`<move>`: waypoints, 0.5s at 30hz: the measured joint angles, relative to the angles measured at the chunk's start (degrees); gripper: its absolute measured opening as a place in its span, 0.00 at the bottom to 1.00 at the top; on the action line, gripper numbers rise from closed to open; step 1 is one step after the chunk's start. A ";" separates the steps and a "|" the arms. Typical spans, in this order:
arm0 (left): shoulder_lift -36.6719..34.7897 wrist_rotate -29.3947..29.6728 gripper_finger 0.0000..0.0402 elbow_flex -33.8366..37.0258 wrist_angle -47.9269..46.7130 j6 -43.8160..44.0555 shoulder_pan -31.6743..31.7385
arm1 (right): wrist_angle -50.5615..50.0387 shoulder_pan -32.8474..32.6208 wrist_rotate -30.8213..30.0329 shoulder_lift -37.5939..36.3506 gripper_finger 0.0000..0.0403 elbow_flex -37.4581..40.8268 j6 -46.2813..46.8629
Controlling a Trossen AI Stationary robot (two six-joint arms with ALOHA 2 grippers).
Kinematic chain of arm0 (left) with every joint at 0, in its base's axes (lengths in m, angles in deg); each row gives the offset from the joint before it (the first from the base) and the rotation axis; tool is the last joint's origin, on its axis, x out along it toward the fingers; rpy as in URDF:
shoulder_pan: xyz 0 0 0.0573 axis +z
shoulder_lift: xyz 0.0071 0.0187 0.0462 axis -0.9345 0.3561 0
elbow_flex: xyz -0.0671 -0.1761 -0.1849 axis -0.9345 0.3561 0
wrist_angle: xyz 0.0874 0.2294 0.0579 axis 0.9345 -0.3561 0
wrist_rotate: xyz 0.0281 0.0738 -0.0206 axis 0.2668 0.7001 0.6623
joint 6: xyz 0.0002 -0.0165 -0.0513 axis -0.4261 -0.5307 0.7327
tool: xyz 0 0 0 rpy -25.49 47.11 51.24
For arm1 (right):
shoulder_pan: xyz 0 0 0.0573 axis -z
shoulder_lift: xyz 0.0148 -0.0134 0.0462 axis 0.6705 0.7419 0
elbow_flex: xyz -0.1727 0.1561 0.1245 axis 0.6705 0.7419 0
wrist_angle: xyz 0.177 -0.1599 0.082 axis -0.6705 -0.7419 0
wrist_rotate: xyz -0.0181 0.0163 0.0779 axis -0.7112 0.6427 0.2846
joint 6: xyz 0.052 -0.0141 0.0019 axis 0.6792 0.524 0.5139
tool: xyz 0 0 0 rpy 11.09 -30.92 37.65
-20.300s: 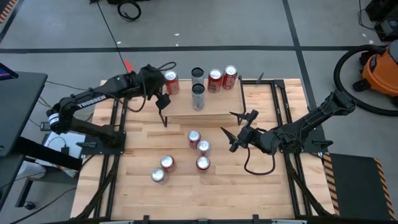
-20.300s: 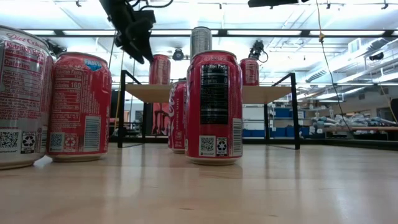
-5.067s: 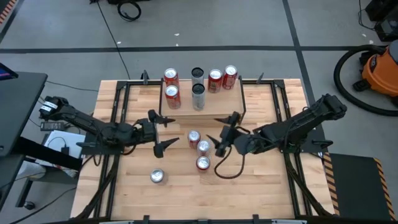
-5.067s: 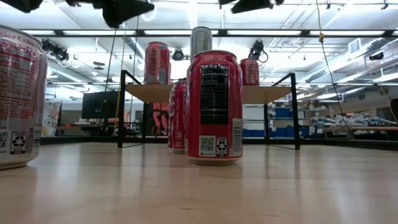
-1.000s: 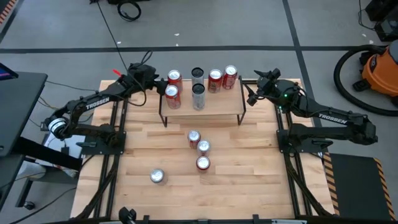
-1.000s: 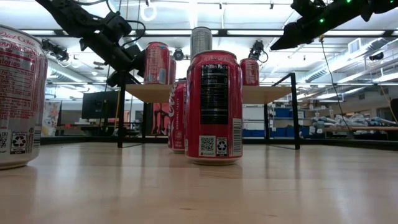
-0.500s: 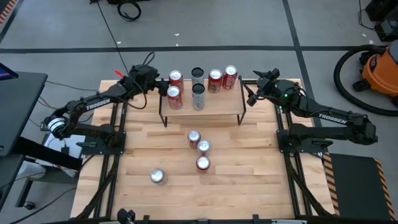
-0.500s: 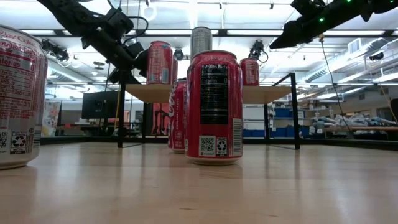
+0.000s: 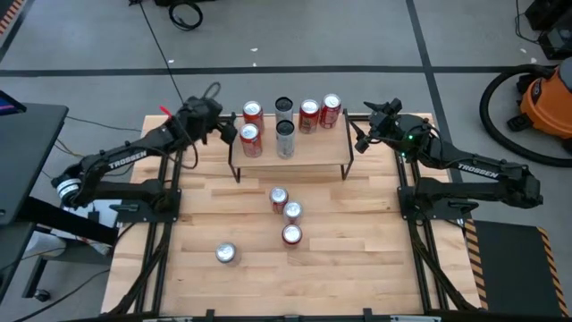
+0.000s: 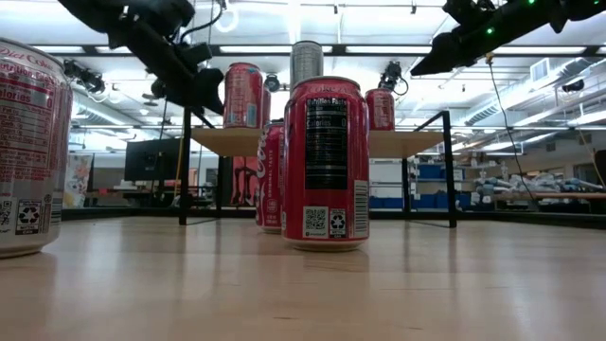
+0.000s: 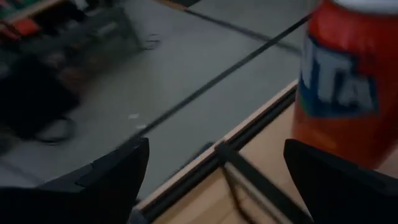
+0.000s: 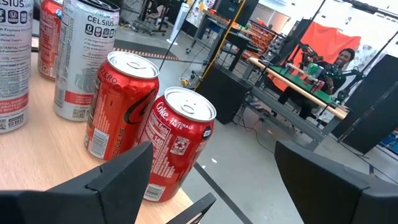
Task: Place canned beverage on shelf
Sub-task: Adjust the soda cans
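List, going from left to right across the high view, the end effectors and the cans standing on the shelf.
Left end effector → red can nearer the front edge → red can behind it → two tall silver cans, one behind the other → red can → red can → right end effector.

— Shelf (image 9: 313,153)?
— Low rack, pale plank top on thin black legs, at my table's far edge. Six upright cans on it.

— Cans off it?
— Three red cans (image 9: 286,213) clustered mid-table; one silver-topped can (image 9: 226,253) alone nearer the front, all upright.
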 joint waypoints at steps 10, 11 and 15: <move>0.22 16.42 0.96 0.00 -2.90 -1.45 -12.80 | 0.09 0.00 1.05 0.00 0.86 0.00 0.02; 0.22 16.98 0.96 0.02 -3.14 -1.47 -13.39 | 0.11 0.00 1.05 0.00 0.86 0.00 0.01; 1.14 16.86 0.96 0.02 -3.25 -1.78 -14.54 | 0.33 -0.01 1.05 0.00 0.86 0.00 0.02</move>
